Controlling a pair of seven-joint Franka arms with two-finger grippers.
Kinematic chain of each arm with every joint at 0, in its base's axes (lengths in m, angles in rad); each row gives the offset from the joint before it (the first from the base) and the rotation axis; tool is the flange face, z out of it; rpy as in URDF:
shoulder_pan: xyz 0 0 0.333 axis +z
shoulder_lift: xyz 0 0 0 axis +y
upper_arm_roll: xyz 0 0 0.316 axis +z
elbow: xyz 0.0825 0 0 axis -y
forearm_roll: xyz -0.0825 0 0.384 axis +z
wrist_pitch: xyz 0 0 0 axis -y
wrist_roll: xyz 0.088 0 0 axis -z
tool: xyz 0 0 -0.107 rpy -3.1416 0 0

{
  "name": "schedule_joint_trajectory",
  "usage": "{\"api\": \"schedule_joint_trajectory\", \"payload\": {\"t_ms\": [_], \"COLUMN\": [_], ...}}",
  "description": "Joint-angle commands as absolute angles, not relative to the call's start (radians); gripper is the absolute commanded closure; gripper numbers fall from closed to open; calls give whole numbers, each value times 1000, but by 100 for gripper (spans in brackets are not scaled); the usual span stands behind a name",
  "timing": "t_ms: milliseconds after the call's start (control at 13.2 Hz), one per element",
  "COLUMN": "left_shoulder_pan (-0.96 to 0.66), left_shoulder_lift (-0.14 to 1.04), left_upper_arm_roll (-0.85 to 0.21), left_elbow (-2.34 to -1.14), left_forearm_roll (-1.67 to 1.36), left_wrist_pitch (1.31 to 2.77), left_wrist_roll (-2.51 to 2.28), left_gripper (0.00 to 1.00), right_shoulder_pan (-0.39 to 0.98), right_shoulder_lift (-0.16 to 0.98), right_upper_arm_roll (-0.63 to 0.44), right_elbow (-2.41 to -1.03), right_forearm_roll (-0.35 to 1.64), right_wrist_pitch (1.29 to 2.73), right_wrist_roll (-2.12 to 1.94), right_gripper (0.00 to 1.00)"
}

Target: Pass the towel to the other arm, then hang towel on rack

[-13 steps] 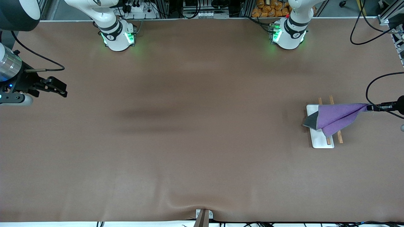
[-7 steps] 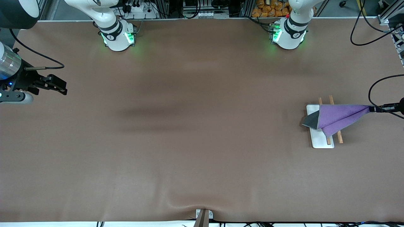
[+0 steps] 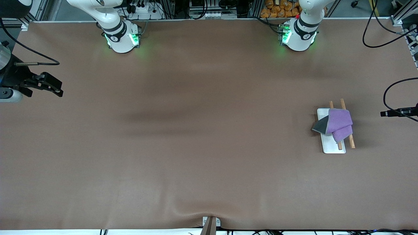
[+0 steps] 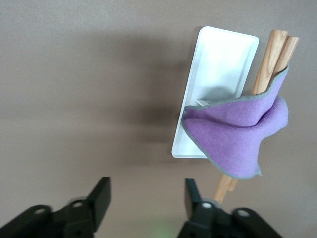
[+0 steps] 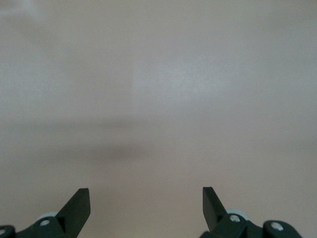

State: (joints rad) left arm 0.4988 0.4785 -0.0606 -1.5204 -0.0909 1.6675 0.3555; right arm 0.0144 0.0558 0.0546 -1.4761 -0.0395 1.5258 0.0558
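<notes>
The purple towel (image 3: 339,122) with its grey reverse hangs bunched over the two wooden rods (image 3: 351,142) of the rack, which stands on a white base plate (image 3: 330,146) toward the left arm's end of the table. My left gripper (image 3: 382,113) is open and empty, apart from the towel and beside the rack. The left wrist view shows the towel (image 4: 237,131) draped on the rods over the base plate (image 4: 218,64), with my left gripper (image 4: 147,198) clear of it. My right gripper (image 3: 59,87) is open and empty at the right arm's end of the table, over bare mat (image 5: 146,196).
The brown mat (image 3: 202,130) covers the table. Both arm bases (image 3: 122,37) stand along the edge farthest from the front camera. A black cable (image 3: 388,94) loops above the left gripper. A small bracket (image 3: 210,223) sits at the edge nearest the front camera.
My left gripper has let go of the towel, which has dropped from its stretched shape into a bunch over the rods. My right gripper has risen a little at its end of the table.
</notes>
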Motion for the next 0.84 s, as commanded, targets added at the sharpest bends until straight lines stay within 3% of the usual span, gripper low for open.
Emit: {"api": "schedule_joint_trajectory", "payload": {"t_ms": [0, 759], "left_shoulder_pan": [494, 431], "left_shoulder_lift": [448, 220], "left_upper_arm_roll": [-78, -337], "left_elbow": [-1488, -1459], "left_forearm_roll": [-77, 5], "left_wrist_pitch": [1667, 1611], "left_wrist_roll": [365, 51], "left_gripper": [0, 0], "right_shoulder_pan": [-8, -12], "right_shoulder_lift": [61, 2], "right_upper_arm_roll": [64, 61], "right_elbow": [-1456, -1555], "right_forearm_roll": [-15, -14], "right_wrist_pitch": [1488, 1545], "right_wrist_roll": [41, 35], "right_gripper": [0, 0]}}
